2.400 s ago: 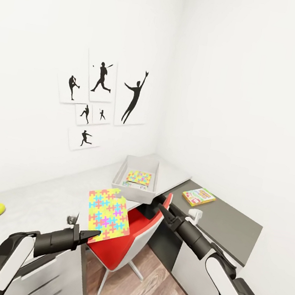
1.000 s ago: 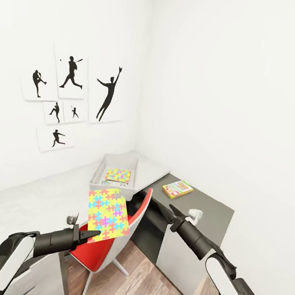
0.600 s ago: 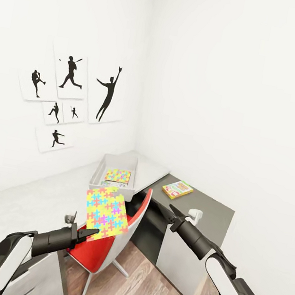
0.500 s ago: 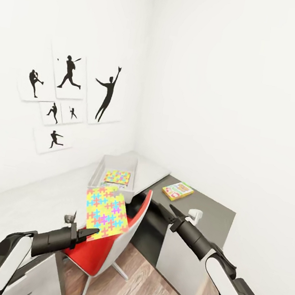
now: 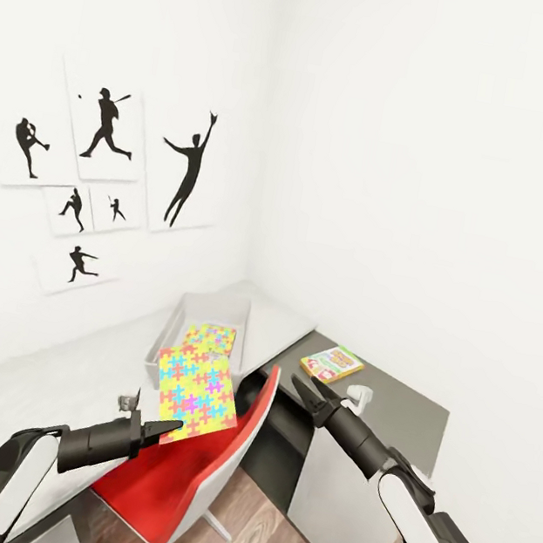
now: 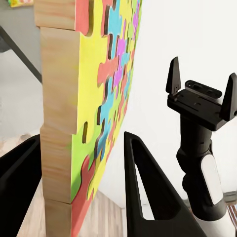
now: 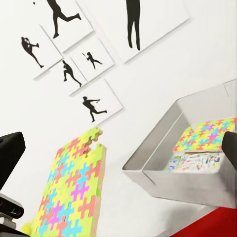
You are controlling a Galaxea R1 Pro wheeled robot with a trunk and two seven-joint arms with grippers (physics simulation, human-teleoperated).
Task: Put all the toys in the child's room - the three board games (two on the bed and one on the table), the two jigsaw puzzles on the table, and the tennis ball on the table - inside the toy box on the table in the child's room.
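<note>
My left gripper (image 5: 168,427) is shut on the lower edge of a jigsaw puzzle (image 5: 196,386), holding it upright in the air in front of the toy box (image 5: 176,326). The same puzzle (image 6: 94,113) stands between the fingers in the left wrist view. A second puzzle (image 5: 211,337) lies inside the box, and in the right wrist view this puzzle (image 7: 207,136) rests over a printed game box (image 7: 197,162). A yellow-green board game (image 5: 331,363) lies on the dark cabinet top. My right gripper (image 5: 309,390) hangs open and empty. The bed is out of view.
A red chair (image 5: 184,478) stands right below the held puzzle, against the pale table (image 5: 59,377). The dark cabinet top (image 5: 402,417) runs along the right wall. Black athlete posters (image 5: 102,173) hang on the left wall. Wood floor (image 5: 263,535) lies between chair and cabinet.
The whole view has swung right and closed in on the toy box, so the ball has left the head picture. The puzzle stays in my left gripper; both arms keep their pose.
</note>
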